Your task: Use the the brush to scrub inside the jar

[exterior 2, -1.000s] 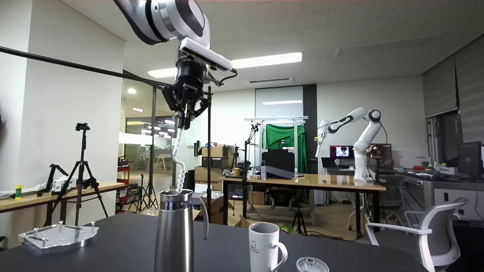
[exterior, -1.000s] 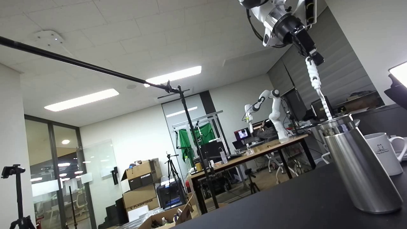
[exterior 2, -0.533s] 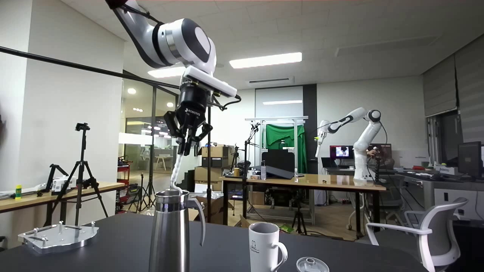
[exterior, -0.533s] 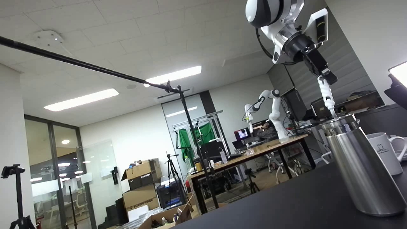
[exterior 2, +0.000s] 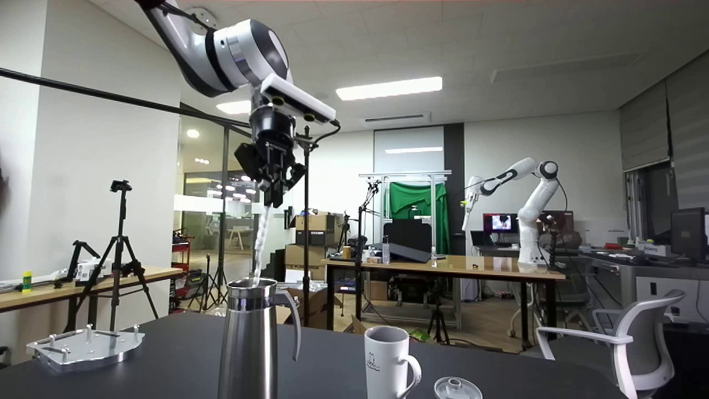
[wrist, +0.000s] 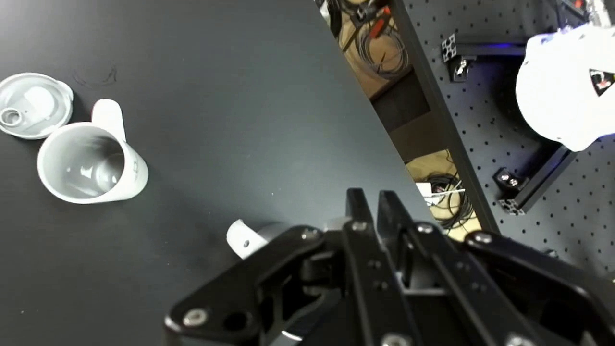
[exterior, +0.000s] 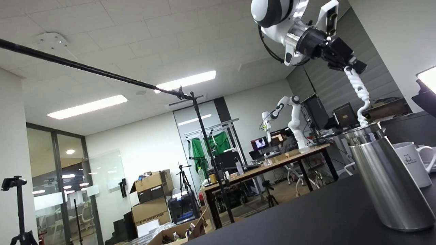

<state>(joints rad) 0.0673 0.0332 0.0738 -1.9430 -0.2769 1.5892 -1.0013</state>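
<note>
The silver-grey metal jar (exterior: 388,183) stands upright on the dark table in both exterior views (exterior 2: 248,343), its handle (exterior 2: 293,324) to one side. My gripper (exterior: 357,64) is above the jar mouth, shut on the top of the whitish twisted brush (exterior: 359,90). The brush runs down from the fingertips (exterior 2: 273,194) into the jar, and its lower end is hidden inside. It looks wavy, also in the other picture of it (exterior 2: 260,241). In the wrist view the fingers (wrist: 370,202) have a narrow gap; they cover most of the jar, and the brush is hidden.
A white mug (exterior 2: 386,363) with a handle stands near the jar, also in the wrist view (wrist: 137,175). A clear lid (exterior 2: 457,388) lies beside the mug. A silver-grey plate with posts (exterior 2: 86,350) lies on the dark table (exterior 2: 183,354). The table edge shows in the wrist view (wrist: 384,125).
My gripper went down with the brush, pushing it deeper into the jar, then came up partway. The jar shifted slightly sideways in the first half second.
</note>
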